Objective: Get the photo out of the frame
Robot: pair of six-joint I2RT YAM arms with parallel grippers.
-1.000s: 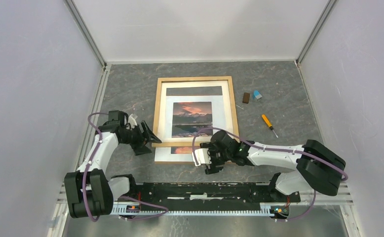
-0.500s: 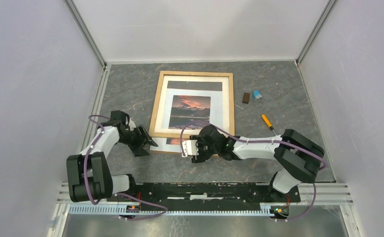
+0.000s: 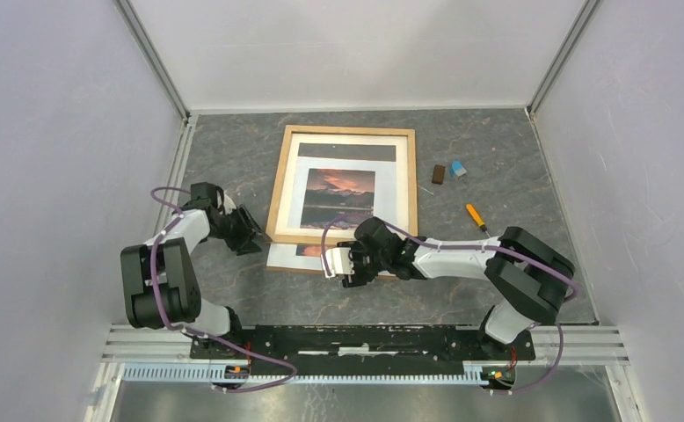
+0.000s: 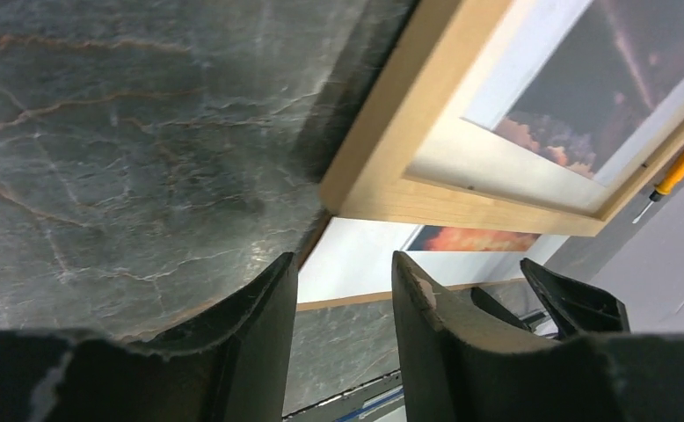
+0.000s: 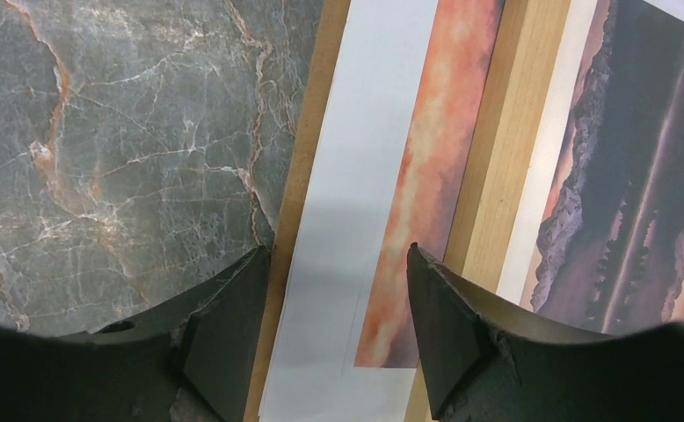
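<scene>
The frame (image 3: 275, 199), with its narrow light-wood rim, lies mid-table with the sunset picture showing through it. The photo (image 3: 289, 257) sticks out from under its near edge as a white-bordered strip with orange sky. My left gripper (image 3: 252, 230) is open at the frame's near-left corner (image 4: 391, 149), fingertips just short of the photo's white margin (image 4: 365, 255). My right gripper (image 3: 343, 264) is open above the near edge. Its fingers (image 5: 233, 308) straddle the photo strip (image 5: 356, 176) beside the wooden rim (image 5: 505, 132) without closing on it.
A thin brown backing board (image 5: 308, 132) edges out beneath the photo. Right of the frame lie a small brown block (image 3: 439, 173), a small blue-and-white item (image 3: 458, 168) and an orange-handled screwdriver (image 3: 475, 215). Grey walls enclose the marbled table (image 3: 233, 158).
The frame, photo and board have shifted away from the arms. The left gripper closed in on the near-left corner, the right gripper moved left along the near edge. Both jaws have narrowed.
</scene>
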